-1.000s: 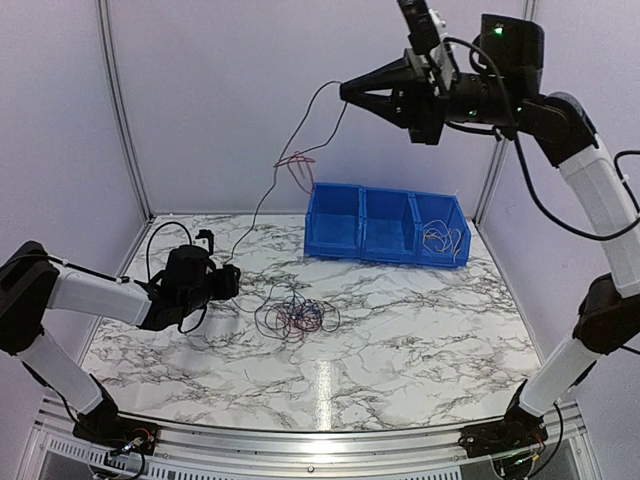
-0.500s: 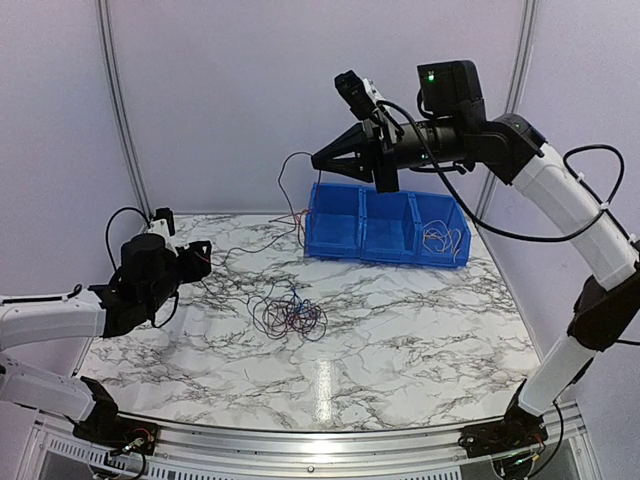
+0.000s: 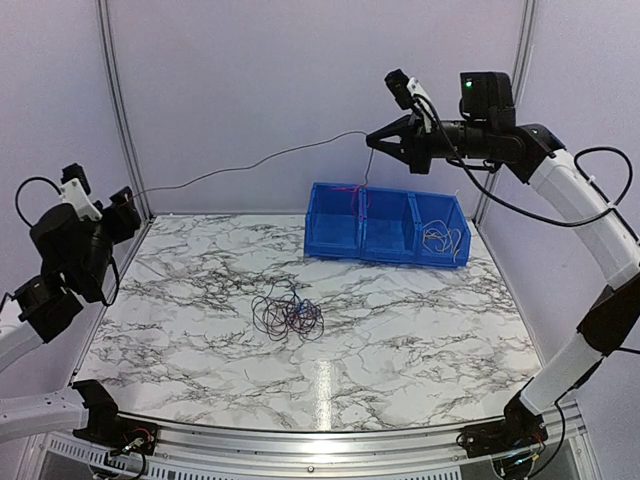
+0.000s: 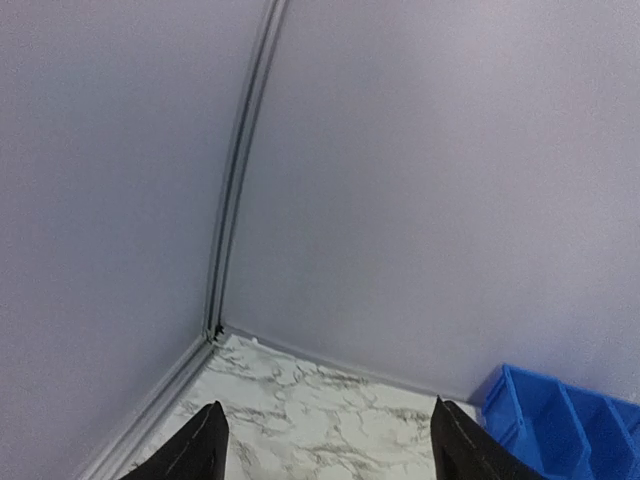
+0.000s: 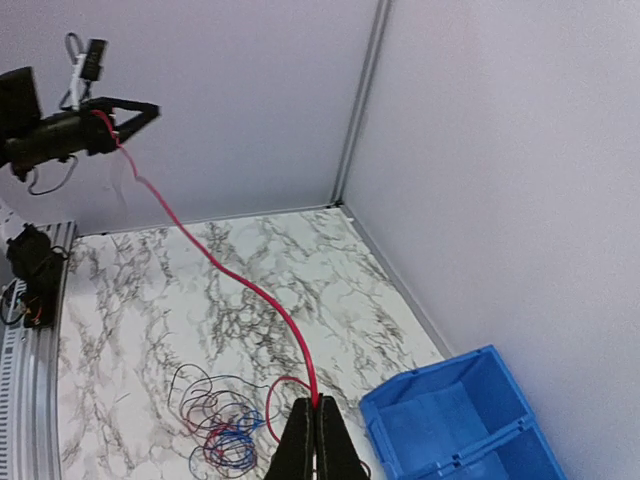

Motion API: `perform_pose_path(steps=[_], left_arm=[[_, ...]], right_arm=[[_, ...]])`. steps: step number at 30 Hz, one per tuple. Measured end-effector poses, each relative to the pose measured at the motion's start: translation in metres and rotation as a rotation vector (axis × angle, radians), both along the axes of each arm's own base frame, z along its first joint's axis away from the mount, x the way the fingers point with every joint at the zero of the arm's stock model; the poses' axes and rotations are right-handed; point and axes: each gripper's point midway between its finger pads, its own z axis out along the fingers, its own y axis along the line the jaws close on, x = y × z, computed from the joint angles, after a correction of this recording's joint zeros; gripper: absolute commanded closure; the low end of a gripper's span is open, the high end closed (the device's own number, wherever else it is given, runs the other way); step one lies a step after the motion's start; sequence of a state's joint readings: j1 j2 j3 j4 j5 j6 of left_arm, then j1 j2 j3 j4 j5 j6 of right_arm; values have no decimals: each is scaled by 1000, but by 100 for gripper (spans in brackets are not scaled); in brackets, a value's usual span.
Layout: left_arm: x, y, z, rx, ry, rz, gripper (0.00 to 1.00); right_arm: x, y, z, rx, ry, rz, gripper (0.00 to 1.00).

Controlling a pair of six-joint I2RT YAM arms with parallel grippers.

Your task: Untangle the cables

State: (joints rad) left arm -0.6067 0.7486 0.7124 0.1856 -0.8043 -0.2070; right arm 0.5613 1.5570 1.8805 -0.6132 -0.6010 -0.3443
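Note:
A red cable [image 5: 230, 275] hangs taut in the air between the two arms; in the top view it is a thin dark line [image 3: 250, 160]. My right gripper [image 3: 370, 140] [image 5: 318, 405] is shut on one end of it, high above the blue bin's left compartment, and a short tail dangles toward the bin. The other end reaches my left gripper [image 3: 128, 205] [image 5: 128, 118], raised at the far left. Its jaws [image 4: 328, 405] stand wide apart with nothing between the tips. The rest of the cables lie as a coiled bundle [image 3: 288, 315] [image 5: 215, 430] mid-table.
A blue three-compartment bin [image 3: 385, 248] [image 5: 450, 420] [image 4: 560, 420] stands at the back right of the marble table; its right compartment holds thin wires [image 3: 440, 238]. Purple walls and metal corner posts close in the back and sides.
My left arm swung up and back to the far left and its jaws widened. The right gripper shifted right over the bin. The red cable now stretches straight between them.

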Motion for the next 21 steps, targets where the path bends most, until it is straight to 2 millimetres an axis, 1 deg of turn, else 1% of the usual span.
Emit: perform_pose_path(steps=[1, 4, 6, 7, 8, 10, 12, 14, 16, 18, 21], left_arm=[[-8, 9, 17, -5, -35, 28, 28], [-29, 34, 52, -22, -108, 103, 28], [-38, 44, 62, -30, -130, 135, 28], [-40, 46, 62, -30, -130, 141, 27], [-39, 46, 60, -26, -124, 143, 28], [-36, 42, 52, -13, -100, 129, 27], [-29, 33, 38, -3, -71, 91, 27], [-20, 20, 21, 6, -37, 38, 27], [-12, 7, 6, 21, 2, -14, 26], [0, -8, -9, 45, 54, -63, 25], [20, -32, -31, 101, 154, -125, 25]], right_arm=[[10, -12, 3, 7, -2, -43, 100], [31, -46, 15, 36, -25, -153, 100], [37, -65, 22, 58, -42, -206, 100], [38, -70, 24, 66, -46, -220, 100], [39, -73, 24, 72, -48, -228, 100], [38, -71, 20, 83, -40, -219, 100], [38, -68, 10, 85, -15, -200, 100], [39, -63, -4, 83, 31, -180, 100], [39, -60, -13, 87, 66, -164, 100], [37, -57, -16, 103, 98, -145, 100], [34, -53, -16, 139, 130, -114, 100]])
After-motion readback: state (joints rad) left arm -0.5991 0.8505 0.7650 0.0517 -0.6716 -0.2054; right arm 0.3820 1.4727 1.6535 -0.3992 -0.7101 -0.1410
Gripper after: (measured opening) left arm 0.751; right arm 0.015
